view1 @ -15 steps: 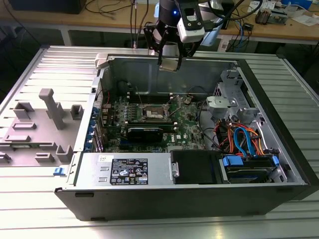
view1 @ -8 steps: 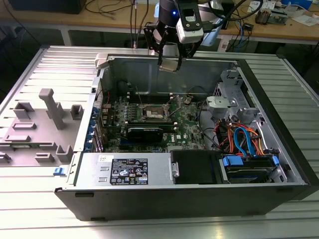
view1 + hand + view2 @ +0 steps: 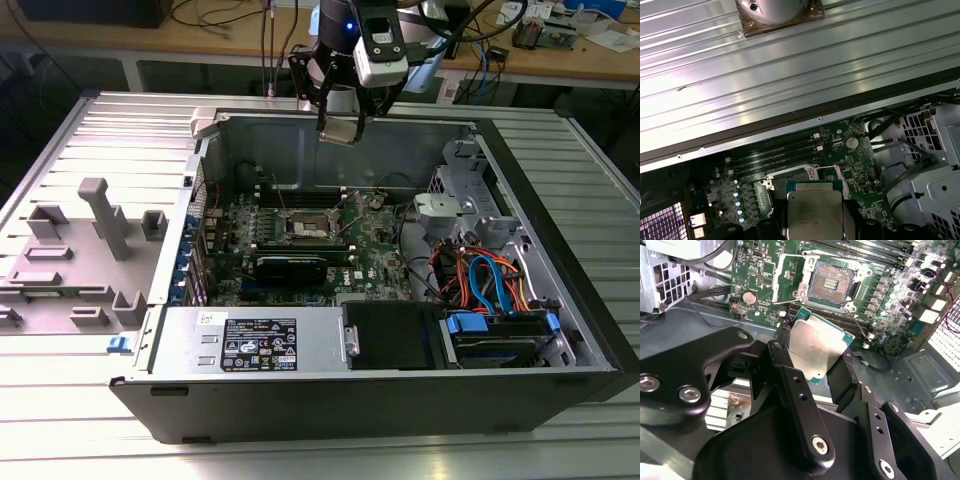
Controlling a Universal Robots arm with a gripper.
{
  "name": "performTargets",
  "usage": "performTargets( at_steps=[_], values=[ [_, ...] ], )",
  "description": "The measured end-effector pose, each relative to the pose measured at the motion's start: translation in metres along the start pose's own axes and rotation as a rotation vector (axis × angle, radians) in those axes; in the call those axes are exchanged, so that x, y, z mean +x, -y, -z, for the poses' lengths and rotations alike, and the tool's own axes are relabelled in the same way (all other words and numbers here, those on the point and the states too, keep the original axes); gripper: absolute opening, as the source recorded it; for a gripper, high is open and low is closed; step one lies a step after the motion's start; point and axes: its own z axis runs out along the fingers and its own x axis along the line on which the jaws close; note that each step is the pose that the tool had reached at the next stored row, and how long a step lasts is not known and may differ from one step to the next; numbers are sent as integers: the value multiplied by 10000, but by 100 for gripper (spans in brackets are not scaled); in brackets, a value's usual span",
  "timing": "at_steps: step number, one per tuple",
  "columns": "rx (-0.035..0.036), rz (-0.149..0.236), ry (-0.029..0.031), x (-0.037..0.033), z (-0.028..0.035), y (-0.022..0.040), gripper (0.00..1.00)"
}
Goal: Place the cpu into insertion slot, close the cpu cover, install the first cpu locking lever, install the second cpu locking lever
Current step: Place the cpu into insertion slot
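The open computer case is lying on its side near the front edge of the ribbed metal worktop, and we are looking down into it. Along the near wall of the case the power supply is sitting with its label up. At the near corner on the exterior view's right, blue and orange cables are curling over the drive bay. A grey plastic fixture is standing on the worktop just beside the case, toward the edge at the exterior view's left.

Further in, the green motherboard is lying flat on the floor of the case. Near its middle the insertion slot is lying uncovered, and in the second wrist view we are seeing its bare field of contacts. The cpu cover is standing swung up at one side of the slot.

Over the far wall of the case the tool is hanging in the air. It is clamped on the cpu: in both wrist views its black fingers are pressing on two opposite edges of the chip, and the silver top is facing the cameras. The cpu is hanging above the board, near the slot but clearly apart from it, and it is touching nothing except the fingers.
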Motion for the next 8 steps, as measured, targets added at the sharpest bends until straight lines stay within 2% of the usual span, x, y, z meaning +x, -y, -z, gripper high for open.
performTargets(
  at_steps=[4, 8],
  values=[
    [-9, -400, 32, 0, -1, 0, 54],
    [-19, -979, 78, 0, -2, 0, 54]
  ],
)
